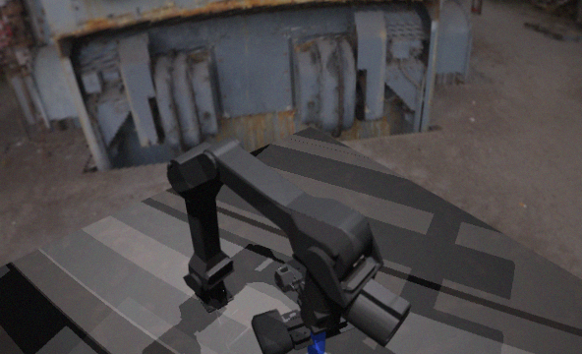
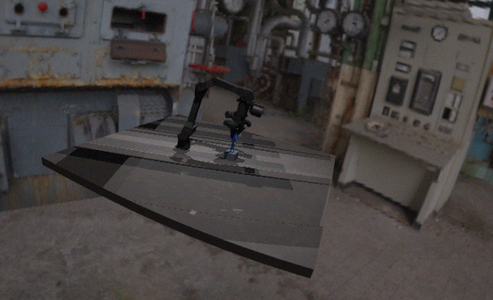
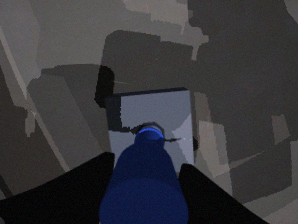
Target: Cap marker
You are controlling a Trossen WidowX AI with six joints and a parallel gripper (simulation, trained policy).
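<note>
The fingers stand partly open, closed on the blue cap. In the wrist view the block lies toward twelve o'clock, behind the cap's narrow end; I cannot tell whether cap and marker touch.
</note>
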